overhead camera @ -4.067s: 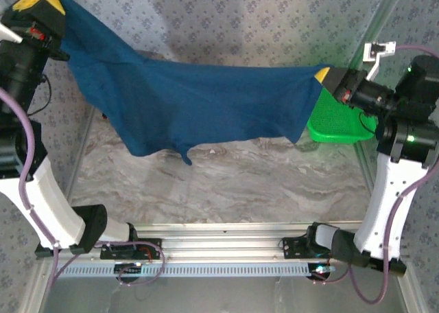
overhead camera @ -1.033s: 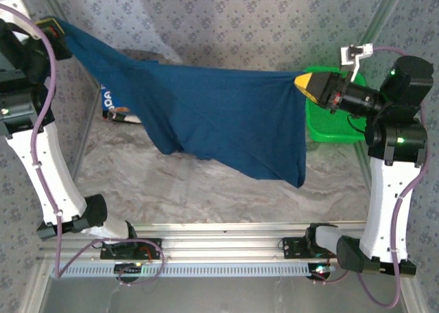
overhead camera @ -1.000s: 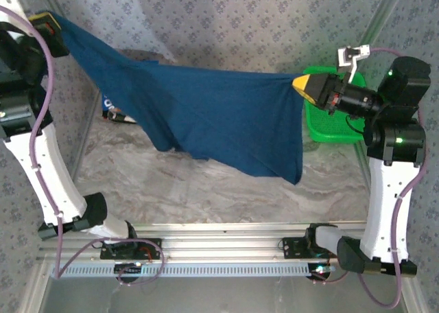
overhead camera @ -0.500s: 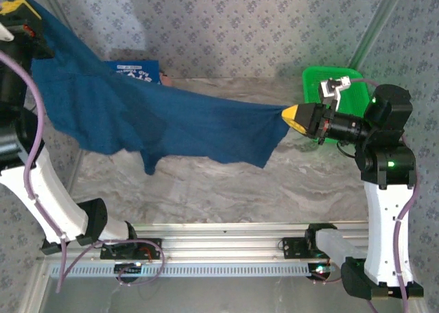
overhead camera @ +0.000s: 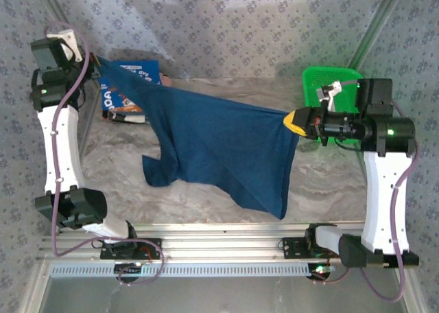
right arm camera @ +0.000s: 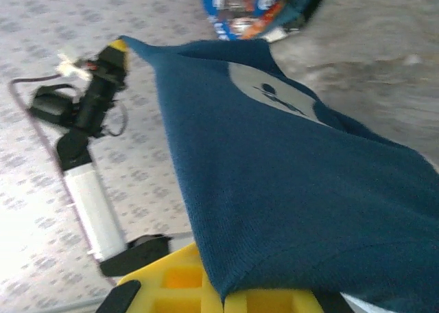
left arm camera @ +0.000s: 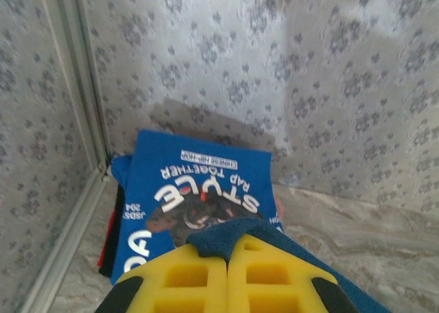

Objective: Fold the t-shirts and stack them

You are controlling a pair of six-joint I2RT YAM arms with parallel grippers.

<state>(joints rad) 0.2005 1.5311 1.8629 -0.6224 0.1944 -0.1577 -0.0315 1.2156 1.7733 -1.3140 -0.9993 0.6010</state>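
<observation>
Slippage is looking like the chief danger here. My left jaws and my right jaws are each clenching only a thin pinch at an edge of the navy t-shirt [overhead camera: 226, 148], and the cloth is hanging taut between them above the bench [overhead camera: 329, 182]. If I am pulling the two pinches further apart, or swinging fast, one edge could be sliding out and the shirt would be collapsing in a heap.

The left pinch is sitting high over the far left corner of the bench, right above the folded bright blue t-shirt [overhead camera: 129, 86] with white lettering. The navy cloth is passing across that shirt, so careless lowering is risking dragging it open.

One sleeve is drooping towards the bench on the left side, and the lowest corner is dangling close to the near edge. I am judging that either could be tucking under itself or spilling over that edge as I lay the shirt down.

On the right, my pinch is hovering just beside the green basket [overhead camera: 336, 86], where the cloth could be snagging.
</observation>
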